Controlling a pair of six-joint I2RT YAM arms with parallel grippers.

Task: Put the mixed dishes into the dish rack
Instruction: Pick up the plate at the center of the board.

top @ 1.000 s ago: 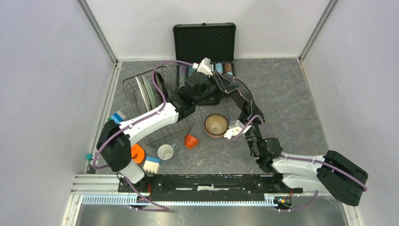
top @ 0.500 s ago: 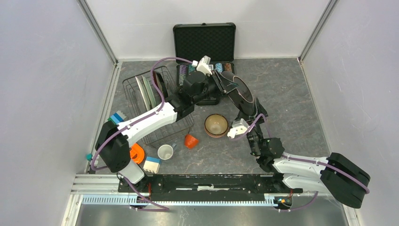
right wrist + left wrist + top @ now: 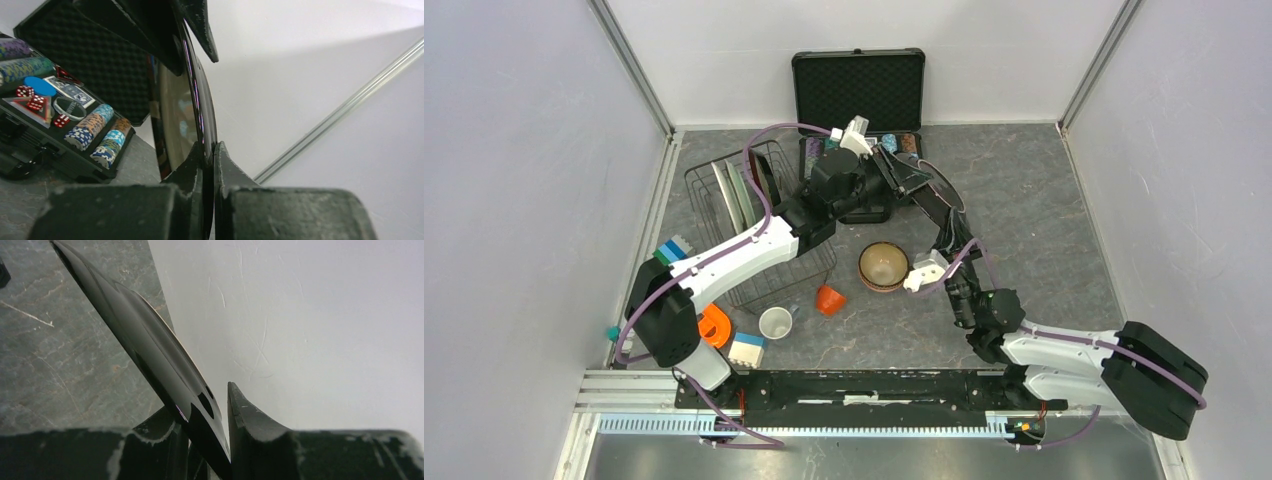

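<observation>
- Right gripper (image 3: 209, 150) is now pinching shut on the rim of the dark-rimmed plate (image 3: 936, 200). In the top view the plate is showing thinner, more edge-on, than half a second ago.
- Nearest the arm bases, a white-and-blue block (image 3: 746, 350), an orange ring (image 3: 716, 325) and a white cup (image 3: 775, 322) are sitting on the table (image 3: 1044, 220), close together on the left.
- An orange cup (image 3: 829, 298) is lying a little further in, between the white cup and the tan bowl (image 3: 884, 266).
- The tan bowl is sitting mouth up mid-table, just beside the right wrist.
- The dish rack (image 3: 692, 190) is standing left of centre with the left arm reaching over it. Several plates (image 3: 736, 192) are standing on edge in its far half.
- Beyond the bowl and right of the rack, the dark-rimmed plate is hanging in the air, outside the rack.
- Left gripper (image 3: 200, 399) is clamping the plate's far rim, with the plate running between its fingers (image 3: 250, 420). The right gripper is clamping the near rim, so both arms are holding it.
- An open poker chip case (image 3: 859, 95) is lying against the far wall, just behind the held plate.
</observation>
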